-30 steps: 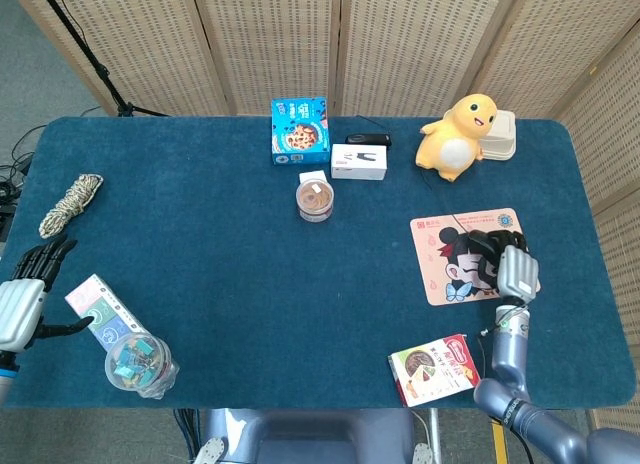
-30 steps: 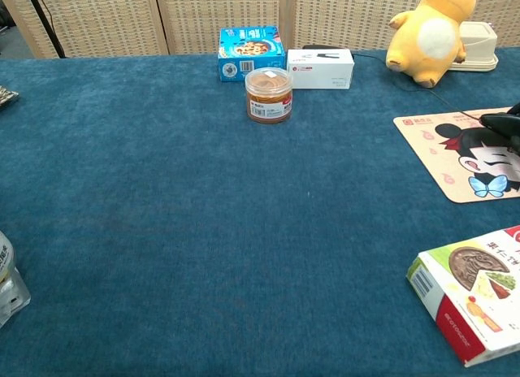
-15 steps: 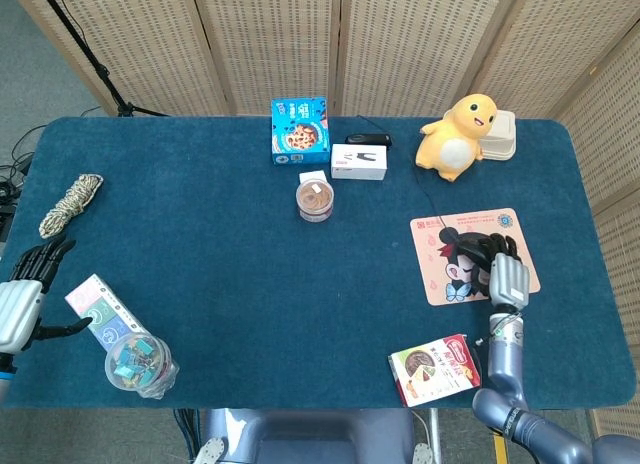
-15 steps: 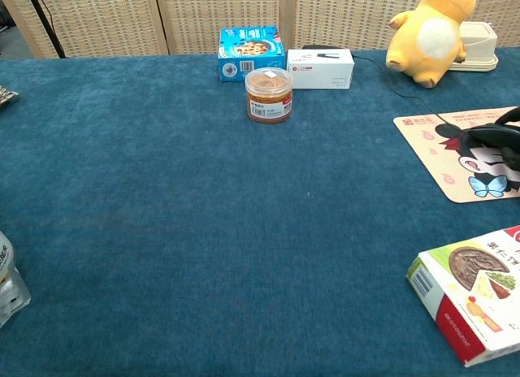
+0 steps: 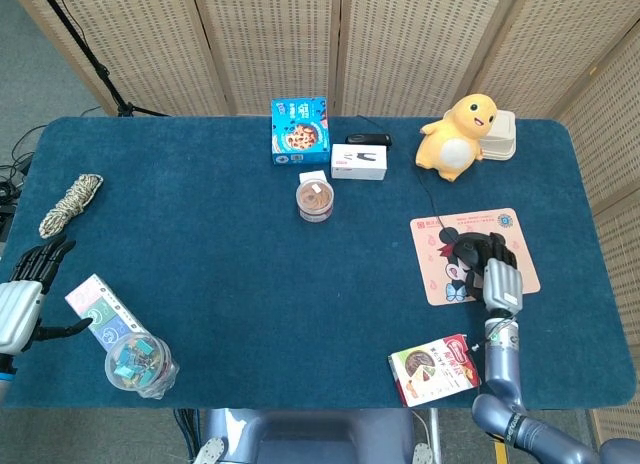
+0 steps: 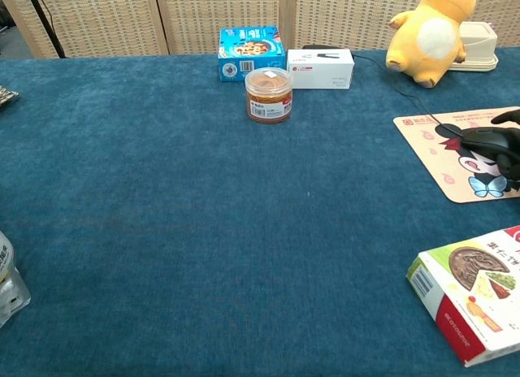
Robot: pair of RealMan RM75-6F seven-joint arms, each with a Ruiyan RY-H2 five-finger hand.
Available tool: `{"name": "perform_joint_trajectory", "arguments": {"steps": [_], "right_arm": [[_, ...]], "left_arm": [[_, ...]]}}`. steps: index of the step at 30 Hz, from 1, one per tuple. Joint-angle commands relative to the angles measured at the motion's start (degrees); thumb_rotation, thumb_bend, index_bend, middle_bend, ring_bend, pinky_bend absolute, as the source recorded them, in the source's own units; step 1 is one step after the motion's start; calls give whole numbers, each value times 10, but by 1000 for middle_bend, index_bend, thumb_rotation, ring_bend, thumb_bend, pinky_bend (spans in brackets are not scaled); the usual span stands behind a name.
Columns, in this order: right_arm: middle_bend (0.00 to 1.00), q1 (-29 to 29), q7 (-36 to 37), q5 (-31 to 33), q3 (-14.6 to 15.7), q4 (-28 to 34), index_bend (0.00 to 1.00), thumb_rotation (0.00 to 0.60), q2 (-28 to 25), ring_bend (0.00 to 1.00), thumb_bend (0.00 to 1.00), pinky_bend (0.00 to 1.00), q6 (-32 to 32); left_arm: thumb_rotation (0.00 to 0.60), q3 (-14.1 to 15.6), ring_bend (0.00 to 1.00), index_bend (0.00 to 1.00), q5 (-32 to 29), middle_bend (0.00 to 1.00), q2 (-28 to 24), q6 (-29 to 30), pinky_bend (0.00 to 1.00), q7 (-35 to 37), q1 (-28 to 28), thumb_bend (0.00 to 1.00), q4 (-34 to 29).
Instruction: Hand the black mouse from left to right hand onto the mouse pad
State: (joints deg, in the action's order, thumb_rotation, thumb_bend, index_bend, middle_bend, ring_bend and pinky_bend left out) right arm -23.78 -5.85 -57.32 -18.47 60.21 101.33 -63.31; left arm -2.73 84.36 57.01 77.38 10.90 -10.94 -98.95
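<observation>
1. Wicker screen panels (image 5: 300,44) stand behind a table (image 5: 220,254) covered in dark blue cloth.
2. Mouse pad (image 5: 440,274), pink with a cartoon print, lies on the right side of the table; also seen at the right edge of the chest view (image 6: 443,162).
3. Black mouse (image 5: 466,250) sits on the pad, its cable running up toward the yellow toy. Chest view shows it low on the pad surface (image 6: 481,137).
4. Right hand (image 5: 497,274) is over the pad, fingers curled around the mouse's near side. Grip looks closed on the mouse, though whether the fingers press it or merely rest on it cannot be told.
5. Left hand (image 5: 25,289) is at the far left table edge, holding nothing, fingers spread. Well apart from the mouse.
6. Rope coil (image 5: 70,204) lies beyond the left hand near the left edge.
7. Flat card pack (image 5: 100,309) sits just beside the left hand; a clear jar (image 5: 138,362) of clips touches its near end.
8. Blue box (image 5: 299,129) stands at the back centre; a white box (image 5: 359,161) just right of it, a dark object on the table behind it.
9. Small round tub (image 5: 316,199) with brown contents sits in front of the two boxes.
10. Yellow plush toy (image 5: 458,136) sits back right, against a pale container (image 5: 503,136).
11. Food box (image 5: 433,368) lies at the near edge, below the pad.
</observation>
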Motion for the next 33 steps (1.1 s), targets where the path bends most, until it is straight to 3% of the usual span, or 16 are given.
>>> {"name": "perform_joint_trajectory", "arguments": {"steps": [1,6,13,19,24,33], "right_arm": [[0,4,-9,0,2,19,88,600,-6,0,620,1,-7],[0,11,-17,-13,5,61,78,600,-21,0,619,0,-30],[0,28,-31,-56,20,169,69,600,-68,0,585,0,-75],[0,53,-54,-91,53,298,7,600,-155,0,295,0,-86],[0,94,-42,-141,98,384,0,600,-242,0,34,0,-111],[0,161,27,-254,178,404,0,600,-328,0,0,0,-173]], "left_arm": [[600,0,0,0,1,0,0,0,0,0,0,30,0],[600,1,0,0,3,0,0,1,0,1,1,29,0],[600,4,0,0,12,0,-2,9,0,3,4,30,-1],[600,11,0,0,24,0,-2,22,0,2,13,30,-1],[600,32,0,0,42,0,8,58,0,3,43,30,8],[600,60,0,0,62,0,27,122,0,26,99,29,57]]}}
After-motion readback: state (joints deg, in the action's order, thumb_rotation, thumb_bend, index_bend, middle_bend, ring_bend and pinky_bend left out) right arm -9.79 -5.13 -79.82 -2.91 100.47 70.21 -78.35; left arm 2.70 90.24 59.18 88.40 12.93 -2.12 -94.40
